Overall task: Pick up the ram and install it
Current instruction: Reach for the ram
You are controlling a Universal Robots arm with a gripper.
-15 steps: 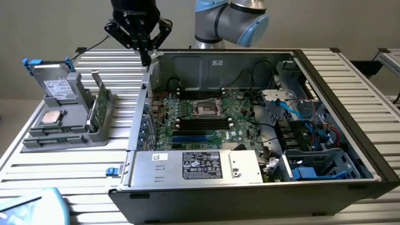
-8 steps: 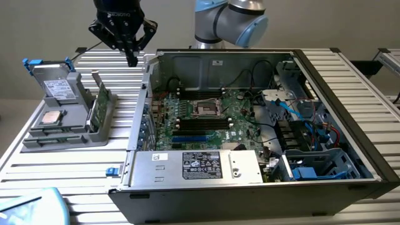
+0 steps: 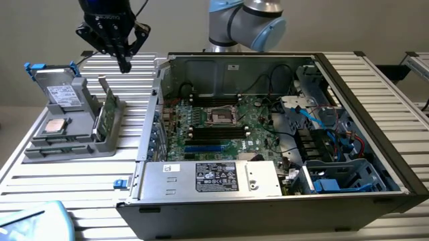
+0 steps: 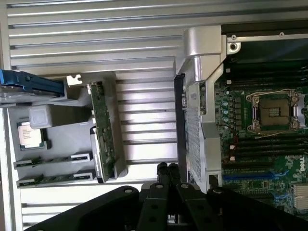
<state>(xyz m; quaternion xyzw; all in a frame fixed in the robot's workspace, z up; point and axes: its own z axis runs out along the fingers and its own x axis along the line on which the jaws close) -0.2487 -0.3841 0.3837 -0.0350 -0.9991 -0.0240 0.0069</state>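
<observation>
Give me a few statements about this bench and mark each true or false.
1. The black hand is shut and empty. True.
2. The square silver processor chip sits in the motherboard socket. False: it lies in the grey plastic tray; the socket is empty.
3. The black computer case lies open, its green motherboard exposed. True.
4. The hand hangs over the motherboard. False: it hangs outside the case, on the exterior view's left, near the tray.

We read one word: white lettering (image 4: 302, 166), apparently "DELL", on the motherboard (image 4: 284, 159), well apart from the gripper (image 3: 125, 63). Print on the drive's white label (image 3: 62, 94), nearer the gripper, and on the power supply's black label (image 3: 216, 176) is illegible to us.
</observation>
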